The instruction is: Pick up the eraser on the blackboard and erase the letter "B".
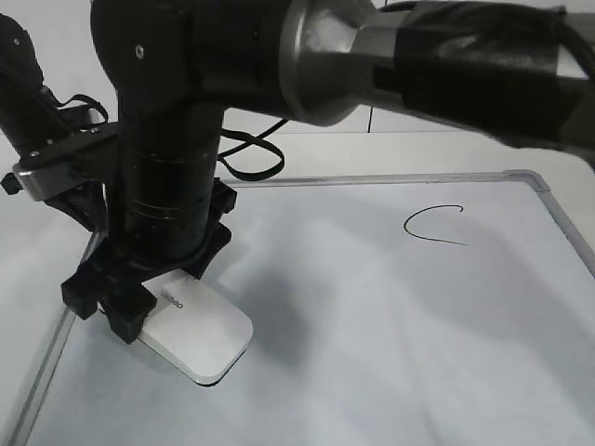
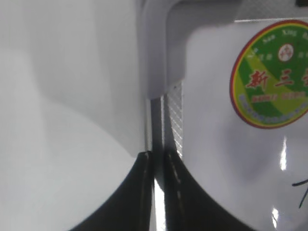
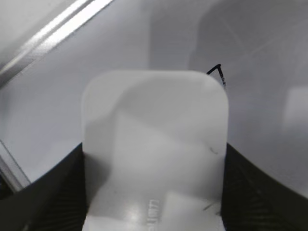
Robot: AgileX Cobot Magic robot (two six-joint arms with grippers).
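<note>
The white eraser lies flat on the blackboard near its left edge. My right gripper reaches across from the right and is shut on the eraser's sides; the right wrist view shows the eraser between the jaws. A short black stroke peeks out past the eraser's far corner; I cannot tell which letter it is. The letter "B" is hidden behind the arm. My left gripper is shut on the board's grey frame, jaws pinching the rail.
A hand-drawn "C" sits at the board's upper right. The round green sticker is near the board corner. A black cable loops out from the right arm's wrist. The big right arm spans the top of the exterior view.
</note>
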